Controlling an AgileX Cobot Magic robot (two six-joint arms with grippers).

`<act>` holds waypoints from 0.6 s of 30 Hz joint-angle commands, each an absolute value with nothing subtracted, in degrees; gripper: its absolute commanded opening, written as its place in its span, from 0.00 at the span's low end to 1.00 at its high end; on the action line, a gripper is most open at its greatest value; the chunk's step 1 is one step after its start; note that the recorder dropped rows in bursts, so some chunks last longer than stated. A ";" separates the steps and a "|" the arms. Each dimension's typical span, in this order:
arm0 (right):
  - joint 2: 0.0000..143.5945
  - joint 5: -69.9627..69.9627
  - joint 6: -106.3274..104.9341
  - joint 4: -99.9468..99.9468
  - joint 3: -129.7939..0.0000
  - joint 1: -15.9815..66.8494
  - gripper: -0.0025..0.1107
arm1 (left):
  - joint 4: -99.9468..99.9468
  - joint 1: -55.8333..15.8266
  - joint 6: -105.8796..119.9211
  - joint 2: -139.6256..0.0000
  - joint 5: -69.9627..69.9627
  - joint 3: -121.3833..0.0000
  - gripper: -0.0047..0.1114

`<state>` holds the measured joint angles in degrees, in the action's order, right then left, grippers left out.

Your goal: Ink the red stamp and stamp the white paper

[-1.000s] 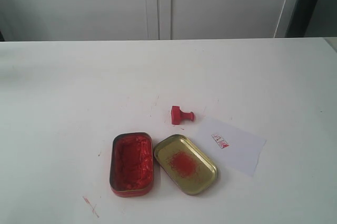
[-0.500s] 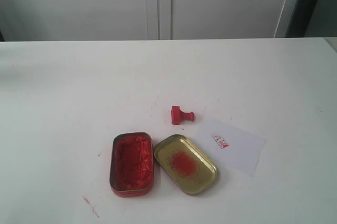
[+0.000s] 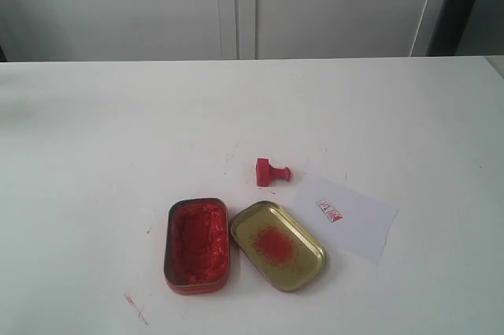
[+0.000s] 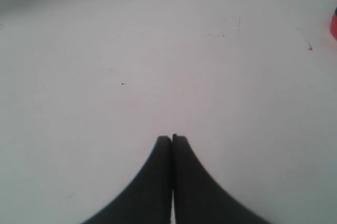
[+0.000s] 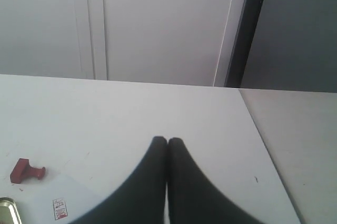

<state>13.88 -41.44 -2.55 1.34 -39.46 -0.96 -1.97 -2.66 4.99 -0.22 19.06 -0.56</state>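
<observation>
Two grippers show, each in its own wrist view, and both have their black fingers pressed together with nothing between them. The left gripper [image 4: 172, 138] hangs over a bare stretch of the white table [image 3: 118, 130]. The right gripper [image 5: 167, 140] is at the near side of the table, facing the pale cabinet doors [image 5: 158, 23].

In the exterior view the red stamp [image 3: 272, 172] lies on its side on the tabletop. Its square block is to the left and its short knob points right, toward the top corner of the white paper [image 3: 354, 221], from which it is slightly apart. The paper lies flat and askew, bearing a small red stamped mark [image 3: 330, 210]. The open tin of red ink paste [image 3: 197, 245] stands in front of the stamp. The gold tin lid [image 3: 277, 244], smeared red in the middle, lies between the tin and the paper, just beside both.
</observation>
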 commanded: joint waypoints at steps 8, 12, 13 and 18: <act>12.76 -40.70 -2.31 1.43 -38.43 -1.17 0.02 | -2.11 -2.95 4.90 0.00 19.11 0.00 0.04; 10.33 -40.49 -2.31 1.43 -36.97 -1.17 0.02 | -2.11 -2.95 4.90 0.00 19.11 0.00 0.04; 9.62 -40.49 -2.31 1.43 -36.40 -1.17 0.02 | -2.11 -2.95 4.90 0.00 19.11 0.00 0.04; 4.68 -40.59 -1.32 1.43 -32.10 -1.17 0.02 | -2.11 -2.95 4.90 0.00 19.11 0.00 0.04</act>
